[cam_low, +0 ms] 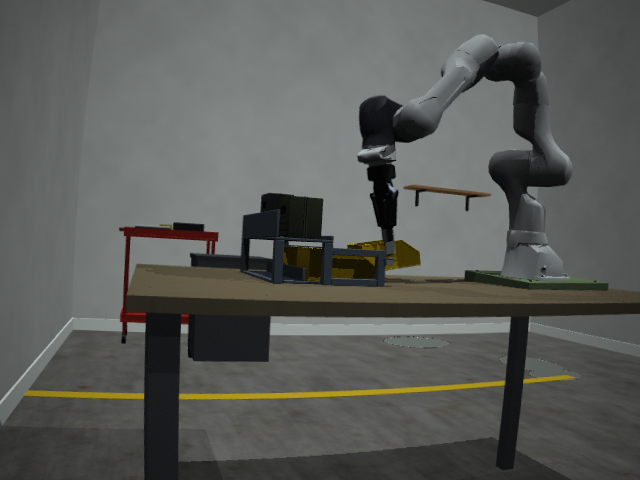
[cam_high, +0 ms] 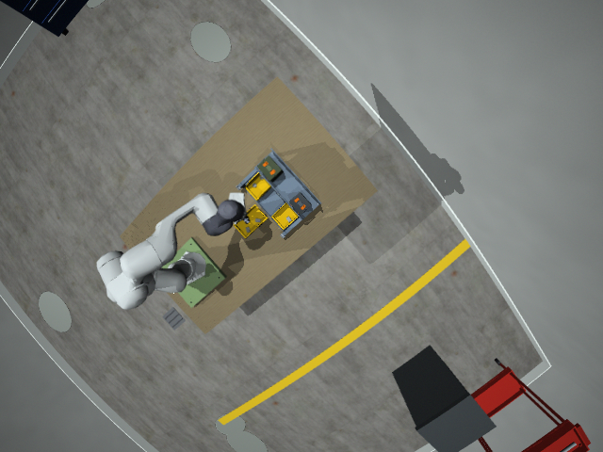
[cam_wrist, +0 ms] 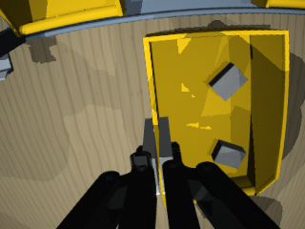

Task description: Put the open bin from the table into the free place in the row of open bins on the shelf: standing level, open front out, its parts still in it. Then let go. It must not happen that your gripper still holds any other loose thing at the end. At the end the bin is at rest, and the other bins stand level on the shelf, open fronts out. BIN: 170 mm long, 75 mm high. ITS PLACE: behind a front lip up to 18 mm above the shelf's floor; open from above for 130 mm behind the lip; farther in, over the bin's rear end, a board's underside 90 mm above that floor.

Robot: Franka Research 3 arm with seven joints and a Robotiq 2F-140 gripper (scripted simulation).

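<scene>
The yellow open bin (cam_high: pixel 252 221) (cam_low: pixel 406 253) (cam_wrist: pixel 191 102) hangs a little above the table, tilted, just in front of the blue-grey shelf (cam_high: pixel 281 190) (cam_low: pixel 356 252). Two grey parts (cam_wrist: pixel 228 83) (cam_wrist: pixel 229 153) lie in it. My gripper (cam_low: pixel 388 246) (cam_wrist: pixel 158 132) is shut on the bin's left side wall, pointing down. The free place (cam_high: pixel 268 200) lies between two yellow bins (cam_high: pixel 257 185) (cam_high: pixel 285 216) in the row. The shelf's front lip (cam_wrist: pixel 191 14) runs just beyond the held bin's far end.
Two dark bins (cam_high: pixel 269 168) (cam_high: pixel 300 201) (cam_low: pixel 292 209) stand on the shelf's upper board. The arm's green base plate (cam_high: pixel 202 280) (cam_low: pixel 532 282) sits on the wooden table (cam_high: pixel 272 111) (cam_low: pixel 258 295). A red cart (cam_low: pixel 165 233) stands behind the table.
</scene>
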